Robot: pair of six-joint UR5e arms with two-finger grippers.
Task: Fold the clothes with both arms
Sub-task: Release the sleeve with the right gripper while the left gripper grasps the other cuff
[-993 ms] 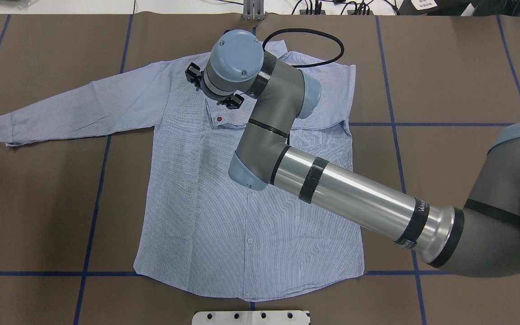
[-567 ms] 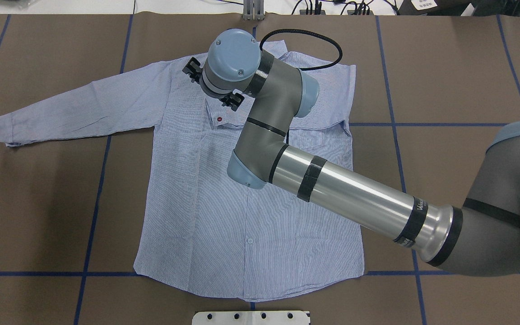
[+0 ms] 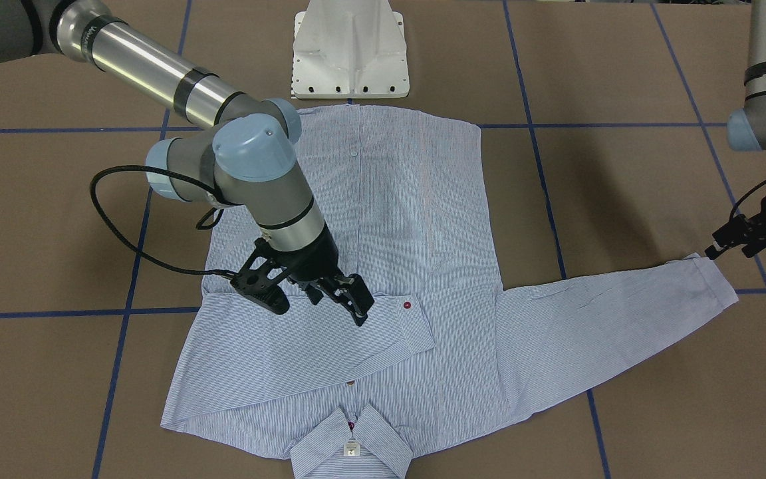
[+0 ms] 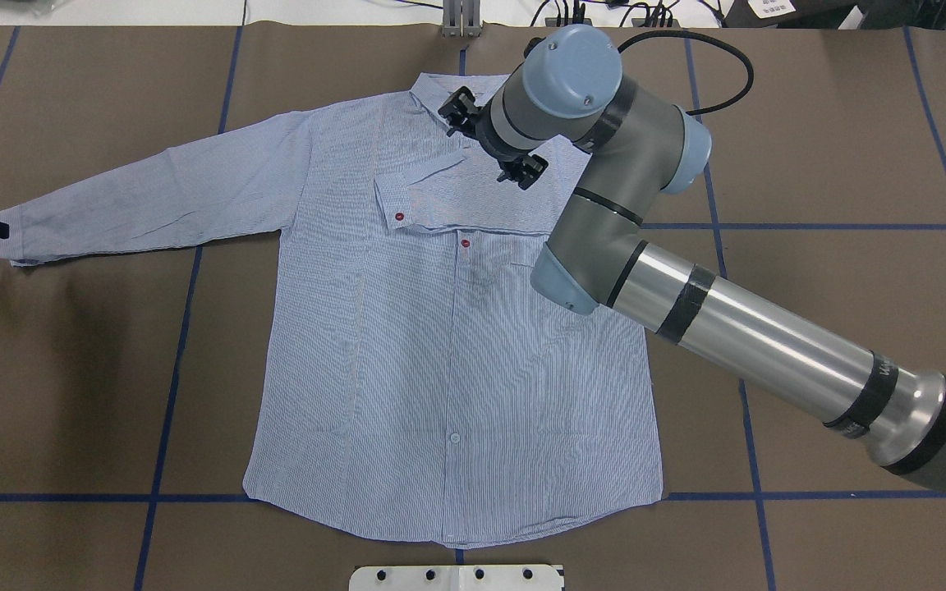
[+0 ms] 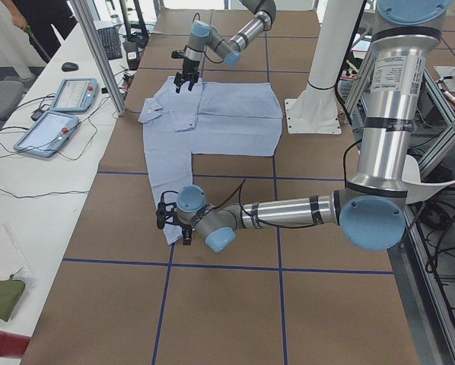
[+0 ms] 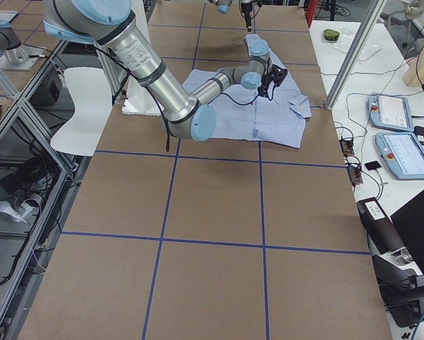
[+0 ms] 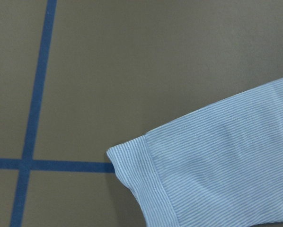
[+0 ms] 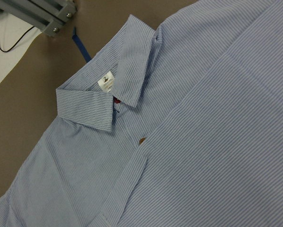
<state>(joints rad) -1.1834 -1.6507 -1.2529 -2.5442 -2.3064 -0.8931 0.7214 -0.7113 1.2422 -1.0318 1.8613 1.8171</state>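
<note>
The shirt (image 4: 440, 353) lay flat on the table (image 4: 810, 123), one sleeve (image 3: 330, 346) folded below its collar (image 3: 350, 439). The right gripper (image 3: 320, 313) hung wide there. The left gripper (image 3: 739, 243), wide open, sat beside the far cuff (image 3: 709, 279), which it likely had to pinch next.

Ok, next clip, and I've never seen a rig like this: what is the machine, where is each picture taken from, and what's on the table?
It is a robot with two jointed metal arms, each ending in a two-finger gripper. Two pictures look down on the table, one from behind the robot and one facing it. Two look along it from either end, and two come from cameras on the wrists. On the table lies one striped light blue shirt, front up. One sleeve is folded across the chest; the other sleeve stretches out sideways. The right gripper hangs open over the folded sleeve, holding nothing. The left gripper is beside the outstretched cuff; it is open too.
</note>
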